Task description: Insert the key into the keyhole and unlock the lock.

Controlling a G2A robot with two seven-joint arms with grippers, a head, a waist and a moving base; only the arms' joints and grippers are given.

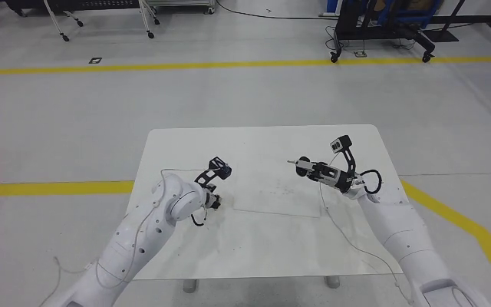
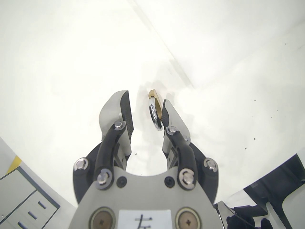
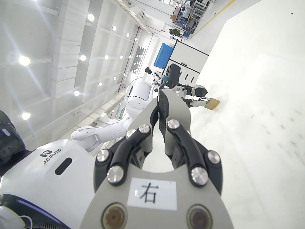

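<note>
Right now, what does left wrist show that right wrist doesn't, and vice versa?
Left wrist: the lock with its silver shackle edge-on, against one pad of the open left end effector. Right wrist: the right end effector, shut, and the lock's flat brass face. Both: lock, left end effector, table.

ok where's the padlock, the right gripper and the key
padlock (image 2: 153, 113), left wrist view, on its silver shackle
right gripper (image 3: 160, 94), right wrist view, on its shut fingertips
key (image 1: 292, 162), top view, on the thin tip sticking out of the right gripper
</note>
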